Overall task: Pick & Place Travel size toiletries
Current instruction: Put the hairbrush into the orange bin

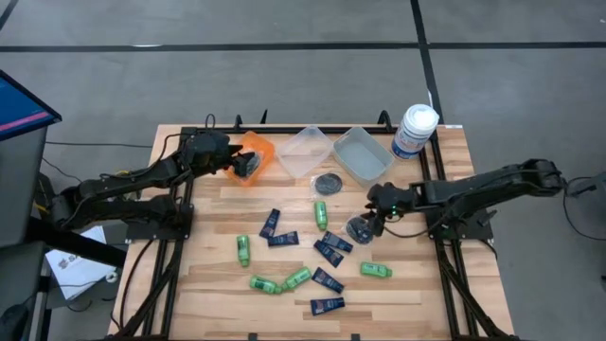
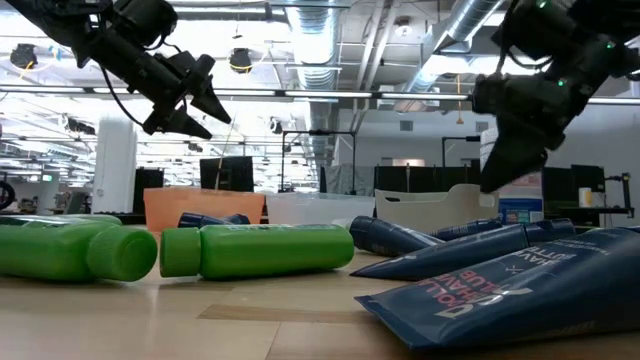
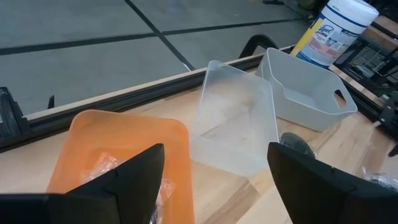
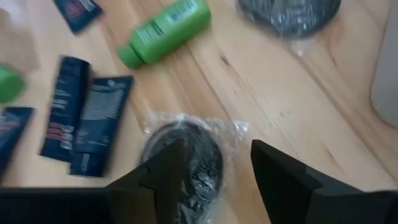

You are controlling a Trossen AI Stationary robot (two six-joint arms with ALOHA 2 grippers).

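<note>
My right pincer [image 4: 211,171] hangs apart over a wrapped grey tin [image 4: 186,165] on the worktop [image 4: 280,106]; my left pincer [image 3: 214,171], apart, hovers above the orange bin [image 3: 124,143].

A grey concrete floor [image 1: 284,85] with dark straight seams [image 1: 419,24] surrounds the light wooden table [image 1: 218,303], which sits on a black frame. A dark panel with a blue top and a pink stripe [image 1: 19,104] stands at one corner of the floor, and white papers [image 1: 80,265] lie beside the frame there. Across the table, the room is a large open hall: silver ducts [image 2: 350,40] and pipes run under the ceiling, round cable reels hang there, and dark monitors [image 2: 225,172] stand along the back.
</note>
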